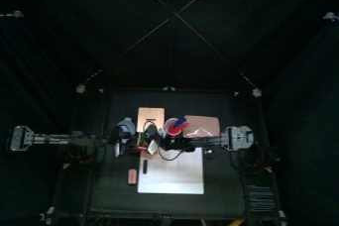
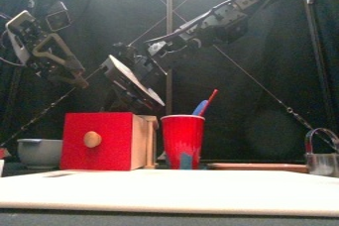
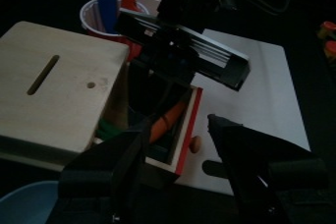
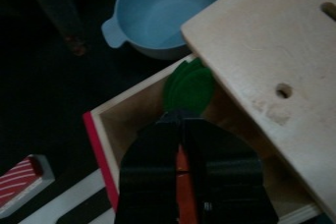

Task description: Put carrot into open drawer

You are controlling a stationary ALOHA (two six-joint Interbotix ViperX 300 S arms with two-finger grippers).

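The tan wooden box point(image 3: 59, 81) has its drawer point(image 3: 192, 120) pulled out, red front outward. My right gripper point(image 4: 184, 184) hangs over the drawer's pale inside point(image 4: 132, 110), shut and empty above the carrot point(image 4: 186, 191), which shows as a thin orange strip between the jaws. In the left wrist view the carrot point(image 3: 164, 125) lies below the black right gripper in the drawer opening. A green piece point(image 4: 195, 85) lies inside the drawer. My left gripper point(image 3: 184, 169) hovers just off the drawer's front, jaws wide open and empty.
A blue bowl point(image 4: 157, 12) sits beside the box. A red cup point(image 2: 183, 141) with a blue and red piece in it stands by the box's other side. A small reddish piece point(image 3: 197, 147) lies beside the white sheet point(image 3: 269, 81) before the drawer.
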